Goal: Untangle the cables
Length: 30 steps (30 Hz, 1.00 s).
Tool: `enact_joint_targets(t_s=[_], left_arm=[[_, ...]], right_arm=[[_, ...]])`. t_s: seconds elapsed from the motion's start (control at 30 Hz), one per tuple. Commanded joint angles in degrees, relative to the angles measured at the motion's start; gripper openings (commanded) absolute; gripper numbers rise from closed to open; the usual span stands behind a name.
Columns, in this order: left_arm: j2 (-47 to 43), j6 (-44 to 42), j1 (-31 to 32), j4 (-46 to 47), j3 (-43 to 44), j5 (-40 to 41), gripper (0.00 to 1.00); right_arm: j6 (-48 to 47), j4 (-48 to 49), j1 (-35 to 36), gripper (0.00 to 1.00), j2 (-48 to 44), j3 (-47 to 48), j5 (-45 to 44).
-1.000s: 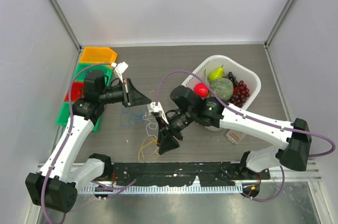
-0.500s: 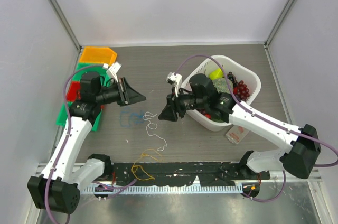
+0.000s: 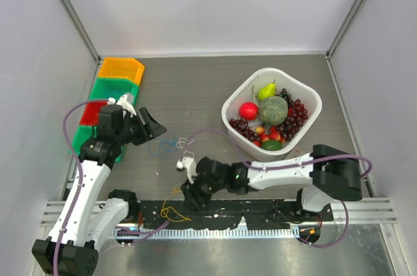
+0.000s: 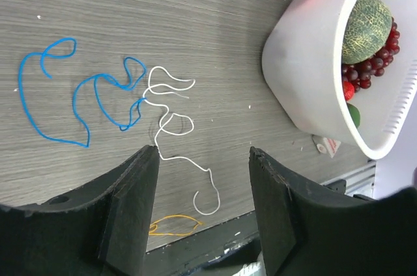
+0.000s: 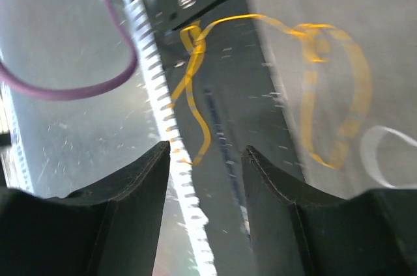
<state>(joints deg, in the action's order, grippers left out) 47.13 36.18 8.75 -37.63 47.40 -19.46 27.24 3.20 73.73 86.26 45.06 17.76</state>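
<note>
- Cables (image 4: pixel 140 103) lie on the desk. The blue wire (image 4: pixel 78 87) and white wire (image 4: pixel 186 161) touch at one spot below the left jaws. The orange wire (image 5: pixel 313 32) lies apart, draped over the black rail (image 5: pixel 221 94) at the near edge.
- Left jaws gape wide, holding nothing. Right jaws, low over the orange wire, stand partly apart and are also empty.
- Risk: tugging the white wire would likely drag the blue one along. The orange one may snag on the toothed strip (image 5: pixel 156 94), or the purple hose (image 5: pixel 71 90) may get pinched.
- Grey wood-grain desk (image 4: pixel 195 15), plain white walls (image 3: pixel 208 9), with a fruit basket (image 4: pixel 293 61) and coloured bins (image 3: pixel 120 68) alongside.
</note>
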Motion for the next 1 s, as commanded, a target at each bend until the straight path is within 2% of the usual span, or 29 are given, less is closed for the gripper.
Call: enact_joint_targets(t_s=[0.0,0.1,0.2,0.27,0.3,0.37,0.4,0.5,0.63,0.73,0.8,0.87,0.97], left_arm=[[-0.99,0.73,-0.05,-0.87,-0.90,2.51,0.61],[-0.64,-0.15,-0.05,-1.48,-0.90,-0.48,0.61],[-1.69,-1.29,-0.05,-1.40,-1.25,-3.03,0.61],[-2.31,-1.82,-0.05,-0.44,-1.78,-5.92,0.62],[-2.66,-1.99,0.03,0.27,-2.04,-7.94,0.62],[-2.49,-2.34,-0.05,1.59,-2.48,-11.46,0.62],[-2.49,-2.52,0.03,2.03,-2.66,-12.95,0.62],[-2.14,-2.52,-0.05,4.66,-3.45,-17.44,0.59],[-1.87,-1.65,0.56,6.77,-3.54,-16.84,0.59],[-3.10,-1.90,3.36,7.57,-2.14,-9.92,0.65],[-3.89,-2.69,5.39,8.27,-1.43,-4.47,0.66],[-3.89,-3.57,7.15,9.32,-0.90,-0.77,0.64],[-2.32,-4.28,8.91,11.34,-0.90,1.79,0.57]], right_arm=[[-0.43,12.97,6.15,0.54,6.70,3.71,-1.94],[-0.35,13.75,6.77,0.53,11.55,6.88,1.31],[0.26,15.52,7.56,0.50,13.58,6.88,-0.69],[0.62,12.37,7.65,0.35,14.37,8.72,-5.68],[0.27,9.40,7.65,0.17,14.38,9.95,-8.24],[0.62,7.18,7.65,0.01,11.84,9.53,-15.89],[0.53,7.08,7.48,0.01,9.30,8.91,-21.13],[-0.35,2.97,6.60,0.01,3.93,8.29,-27.14],[0.09,-2.83,4.41,0.01,-1.62,8.99,-32.78],[1.49,-7.68,0.99,0.01,-3.11,10.31,-34.28],[3.69,-9.61,-1.03,0.01,-4.08,10.75,-34.63],[5.97,-10.50,-2.80,0.01,-4.78,11.71,-35.69],[7.99,-11.37,-4.04,0.01,-4.44,13.91,-35.86]])
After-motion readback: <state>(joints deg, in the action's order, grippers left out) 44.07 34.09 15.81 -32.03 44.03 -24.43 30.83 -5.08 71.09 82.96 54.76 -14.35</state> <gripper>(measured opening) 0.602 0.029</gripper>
